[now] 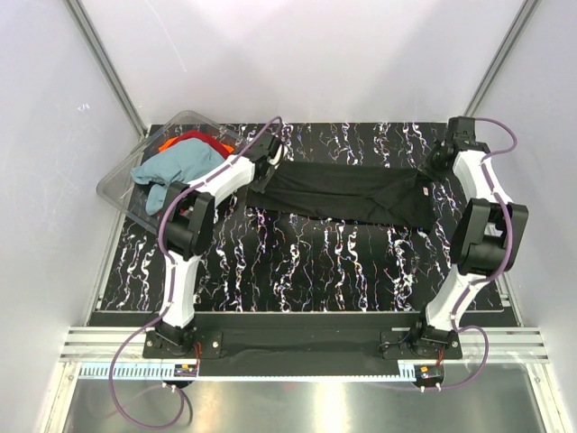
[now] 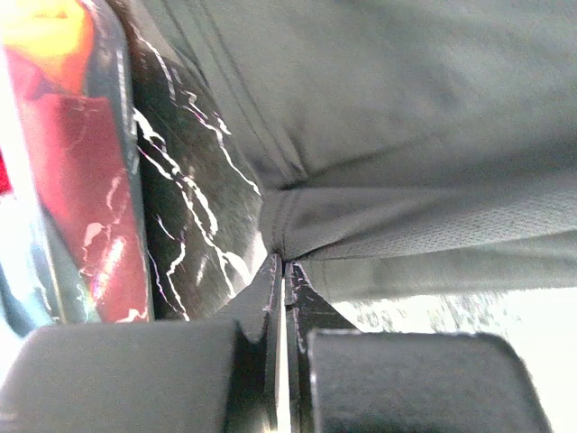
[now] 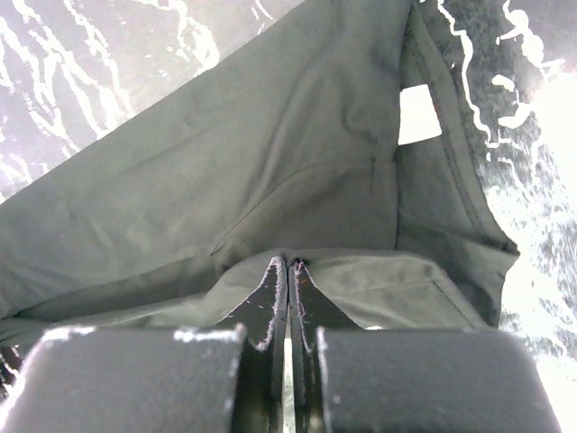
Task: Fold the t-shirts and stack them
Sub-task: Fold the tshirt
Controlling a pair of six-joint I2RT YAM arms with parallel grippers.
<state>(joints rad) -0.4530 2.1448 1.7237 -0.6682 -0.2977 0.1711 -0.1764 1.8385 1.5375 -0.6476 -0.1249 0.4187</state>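
Observation:
The black t-shirt (image 1: 343, 194) lies stretched in a long band across the back of the dark marbled table. My left gripper (image 1: 264, 173) is shut on its left end; in the left wrist view the fingertips (image 2: 285, 263) pinch a fold of the cloth (image 2: 406, 135). My right gripper (image 1: 431, 173) is shut on its right end; in the right wrist view the jaws (image 3: 288, 263) pinch the cloth (image 3: 270, 153) near the collar with its white label (image 3: 420, 115). The teal-blue t-shirt (image 1: 176, 170) and the red-orange t-shirt (image 1: 194, 142) lie bunched in the clear tub.
The clear plastic tub (image 1: 122, 189) stands at the back left corner of the table, its wall close to my left gripper and showing in the left wrist view (image 2: 81, 180). The marbled table (image 1: 315, 266) extends toward the arm bases. Metal frame posts stand at both back corners.

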